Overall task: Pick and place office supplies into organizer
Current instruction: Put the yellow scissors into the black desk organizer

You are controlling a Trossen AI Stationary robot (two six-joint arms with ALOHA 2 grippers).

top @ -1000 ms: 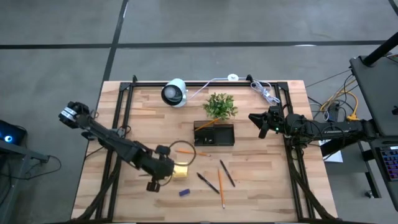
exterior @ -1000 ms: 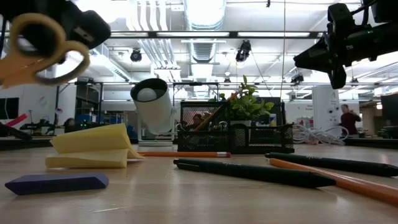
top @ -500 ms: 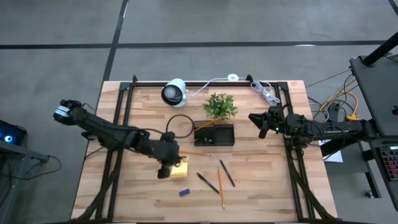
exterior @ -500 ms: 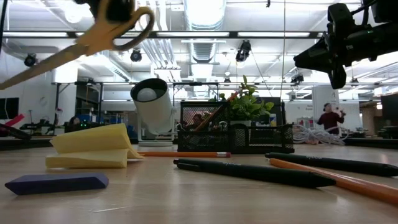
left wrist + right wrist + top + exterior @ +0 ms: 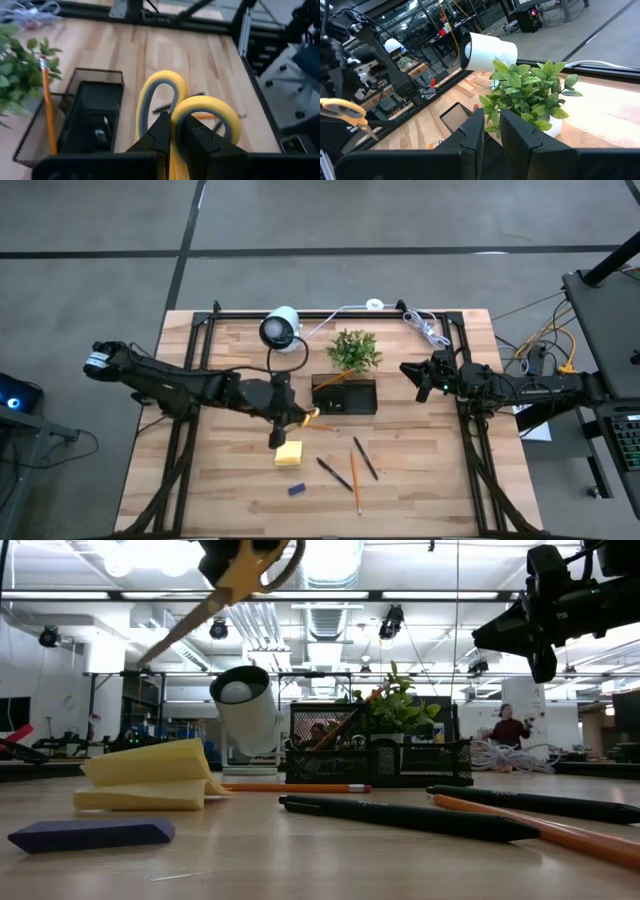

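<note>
The scissors (image 5: 180, 120) are clamped between the closed jaws of the left gripper (image 5: 281, 402) and are carried in the air above the table (image 5: 420, 480). Two yellow loop handles lined in grey are seen just ahead of the dark fingers (image 5: 161, 135) in the left wrist view, and in the low view the blades (image 5: 190, 625) are seen slanting down and away from the handles. No brand, label or readable writing is made out on any item.

The organizer (image 5: 345, 396), a black mesh tray with compartments, is found just ahead of the left jaws, on the table beside the plant (image 5: 353, 350). One orange pencil (image 5: 47, 107) is stood tilted in a mesh compartment, and small dark items, too small to identify, are seen on the floor of the deeper black compartment (image 5: 97, 125).

On the table below and past the left jaws, a yellow sticky-note pad (image 5: 289, 453) is laid with its top sheets lifted, a small blue block (image 5: 296, 490) is set near it, and an orange pencil (image 5: 318, 426) is laid close to the organizer. Farther off, two dark pens (image 5: 365, 458) and another orange pencil (image 5: 354, 475) are scattered.

The right gripper (image 5: 421, 376) is held in the air to the far side of the organizer; its jaws are nearly together on nothing, with the plant and a white lamp (image 5: 487, 51) seen beyond them.
</note>
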